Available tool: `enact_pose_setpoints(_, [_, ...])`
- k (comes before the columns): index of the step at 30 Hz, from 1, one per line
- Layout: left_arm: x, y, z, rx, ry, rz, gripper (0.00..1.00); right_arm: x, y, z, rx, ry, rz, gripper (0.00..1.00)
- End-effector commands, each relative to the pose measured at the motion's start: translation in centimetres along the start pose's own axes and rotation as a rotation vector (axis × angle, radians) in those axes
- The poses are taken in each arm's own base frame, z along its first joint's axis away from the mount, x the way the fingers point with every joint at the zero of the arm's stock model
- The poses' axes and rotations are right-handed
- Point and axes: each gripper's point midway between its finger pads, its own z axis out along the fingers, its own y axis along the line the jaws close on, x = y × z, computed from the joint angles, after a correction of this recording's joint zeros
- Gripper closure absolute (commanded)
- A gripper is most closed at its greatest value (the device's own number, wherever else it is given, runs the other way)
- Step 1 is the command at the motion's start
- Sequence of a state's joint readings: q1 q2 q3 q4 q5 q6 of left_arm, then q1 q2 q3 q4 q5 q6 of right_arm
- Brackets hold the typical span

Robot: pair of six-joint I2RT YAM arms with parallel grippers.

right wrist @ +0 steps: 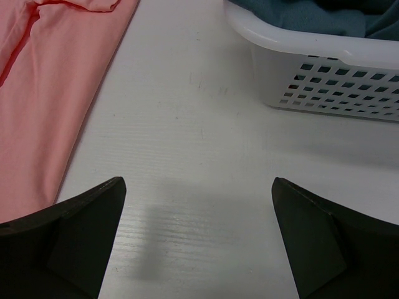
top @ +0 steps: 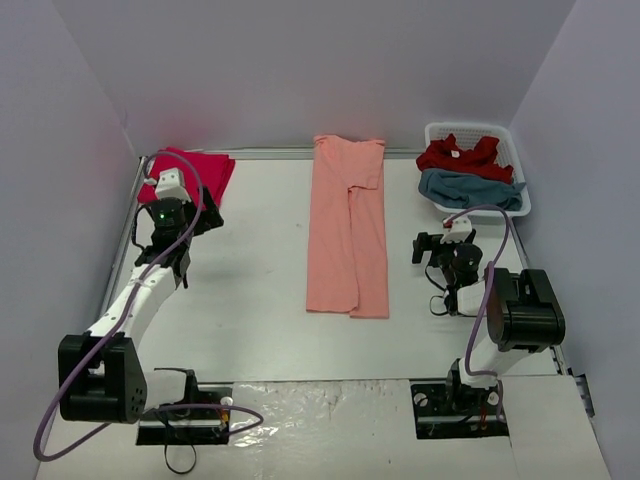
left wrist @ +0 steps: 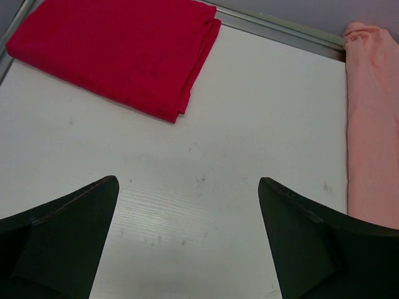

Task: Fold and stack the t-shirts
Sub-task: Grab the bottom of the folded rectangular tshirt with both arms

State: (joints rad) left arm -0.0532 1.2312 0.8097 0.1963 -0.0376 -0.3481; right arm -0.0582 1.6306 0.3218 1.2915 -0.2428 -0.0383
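Counter (top: 250, 300), white, walled on three sides.

Salmon-orange t-shirt (top: 347, 225): lies flat along the middle of the counter, folded lengthwise into a long narrow strip. Its top end is at the far edge and its lower hem reaches about three quarters of the way toward the near edge. One sleeve is folded in over the body near the far end. Neither tool touches it.

Crimson t-shirt (top: 195, 175): folded into a flat rectangle in the far left corner, layered edges showing on its right side.

White slotted basket (top: 520, 195): far right corner. Inside it are a crumpled red t-shirt (top: 458, 155) at the back and a teal-blue t-shirt (top: 470, 187) bunched at the front, lapping the rim.

Left tool (left wrist: 188, 182): fingers spread wide, nothing between them, over bare counter just on the near side of the folded crimson t-shirt. The salmon strip is off to its right, well apart.

Right tool (right wrist: 199, 180): fingers spread wide, holding nothing, above bare counter between the salmon strip's right edge and the basket's near wall. It touches neither.
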Motion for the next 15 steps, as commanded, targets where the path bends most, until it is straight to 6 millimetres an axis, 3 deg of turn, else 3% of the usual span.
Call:
enact_pose_setpoints(1, [-0.1, -1.5, -0.1, 0.063, 0.024, -0.025, 0.06, -5.1, -0.4, 0.4, 0.017, -0.199, -0.040, 0.00])
enact_pose_setpoints(11, [2.8, -0.5, 1.2, 0.002, 0.150, -0.039, 0.06, -5.1, -0.4, 0.4, 0.016, -0.199, -0.038, 0.00])
enact_pose_setpoints(14, [3.3, -1.1, 1.1, 0.049, 0.149, -0.048, 0.06, -5.1, -0.4, 0.4, 0.015, -0.199, -0.040, 0.00])
enact_pose_setpoints(15, [2.6, -1.7, 1.2, 0.079, 0.107, -0.060, 0.06, -5.1, -0.4, 0.4, 0.015, -0.199, -0.038, 0.00])
